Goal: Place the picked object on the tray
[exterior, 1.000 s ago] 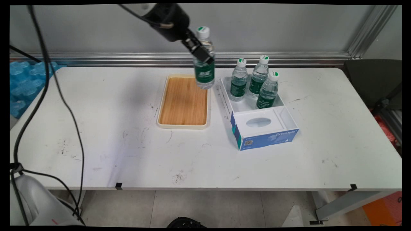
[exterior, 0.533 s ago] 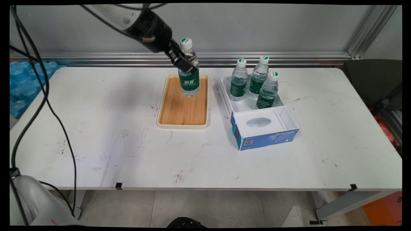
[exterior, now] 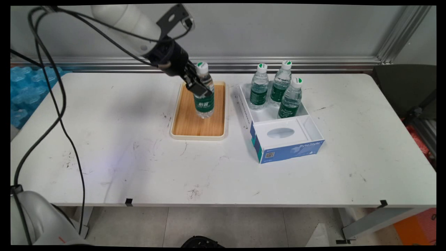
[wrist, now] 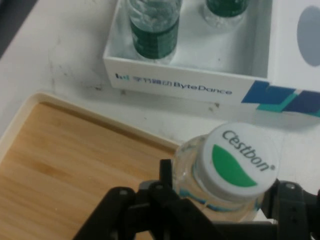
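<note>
Bamboo tray (exterior: 198,120) lies on the white table (exterior: 139,164); above it the gripper (exterior: 197,85) clamps a green-labelled water bottle (exterior: 204,101) by its body. Beyond, right, a white box (exterior: 306,134) holds three bottles (exterior: 277,90).

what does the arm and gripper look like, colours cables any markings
The arm is a smooth, rounded white tube ending in a black cylindrical wrist with a small black bracket on top. The gripper is black, with a jointed linkage and two slim jaws. Black cables hang from the arm in loose loops. No lettering shows on it.
</note>
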`<state>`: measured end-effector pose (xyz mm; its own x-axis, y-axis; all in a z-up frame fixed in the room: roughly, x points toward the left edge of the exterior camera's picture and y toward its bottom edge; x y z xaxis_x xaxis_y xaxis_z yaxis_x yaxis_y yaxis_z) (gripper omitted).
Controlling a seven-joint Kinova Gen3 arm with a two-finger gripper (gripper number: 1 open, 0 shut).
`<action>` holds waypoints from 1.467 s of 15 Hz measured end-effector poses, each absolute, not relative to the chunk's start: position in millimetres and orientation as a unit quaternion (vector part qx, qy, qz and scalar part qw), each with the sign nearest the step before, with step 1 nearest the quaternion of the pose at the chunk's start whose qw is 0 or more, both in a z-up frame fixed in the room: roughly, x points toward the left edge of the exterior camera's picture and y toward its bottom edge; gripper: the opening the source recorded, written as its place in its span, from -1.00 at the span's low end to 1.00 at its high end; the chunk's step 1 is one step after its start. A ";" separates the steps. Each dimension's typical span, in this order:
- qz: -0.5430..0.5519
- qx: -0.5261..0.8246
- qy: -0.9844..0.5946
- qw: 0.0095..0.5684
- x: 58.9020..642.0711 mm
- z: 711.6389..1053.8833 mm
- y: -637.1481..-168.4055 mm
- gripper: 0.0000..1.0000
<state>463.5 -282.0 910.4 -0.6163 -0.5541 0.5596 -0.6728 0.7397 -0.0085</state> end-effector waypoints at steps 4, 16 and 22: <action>0.101 0.328 -0.901 0.265 458.9 883.7 -285.8 -1.00; 0.097 0.292 -0.912 0.271 439.4 837.9 -303.2 -1.00; 0.099 0.284 -0.915 0.268 443.3 828.0 -304.3 1.00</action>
